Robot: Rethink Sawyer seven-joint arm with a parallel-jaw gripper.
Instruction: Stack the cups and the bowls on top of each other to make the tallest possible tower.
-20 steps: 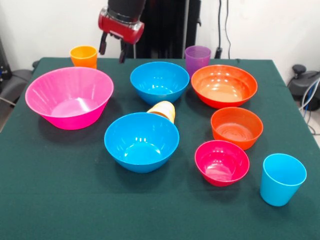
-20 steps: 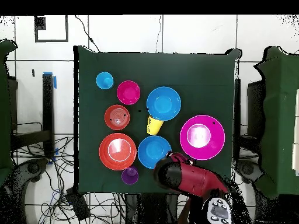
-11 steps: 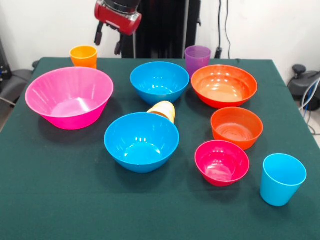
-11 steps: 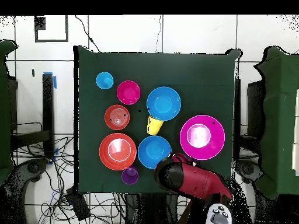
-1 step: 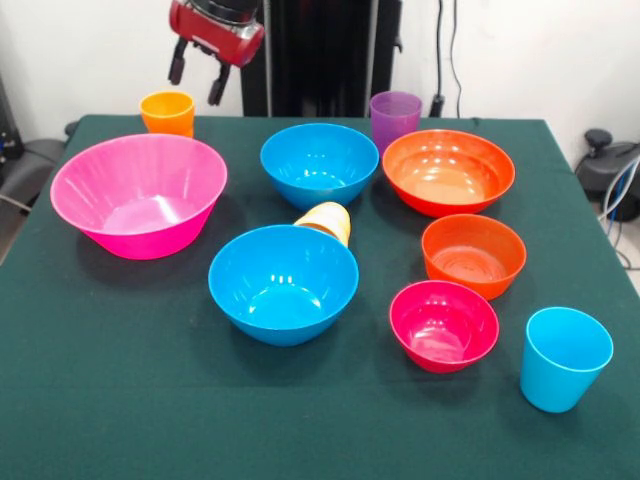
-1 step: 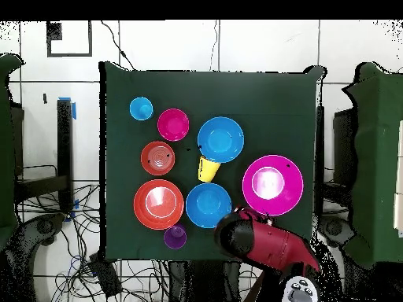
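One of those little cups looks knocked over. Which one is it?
The yellow-orange cup, lying on its side between the two blue bowls. The orange, purple and light blue cups stand upright.

The gripper [image 5: 197, 70] hangs with its fingers apart above the orange cup [image 5: 167, 111], nothing between them. Beside that cup the big pink bowl [image 5: 138, 192] fills the table's [image 5: 110, 400] side. The two blue bowls [image 5: 319, 162] [image 5: 283, 282] sit close, and the tipped yellow-orange cup [image 5: 327, 220] is wedged in the gap between them, so there is little room there. The purple cup [image 5: 395, 117] stands tight behind the wide orange-red bowl [image 5: 448, 170]. The light blue cup [image 5: 564, 357] stands apart, open all round. The front cloth lies free.
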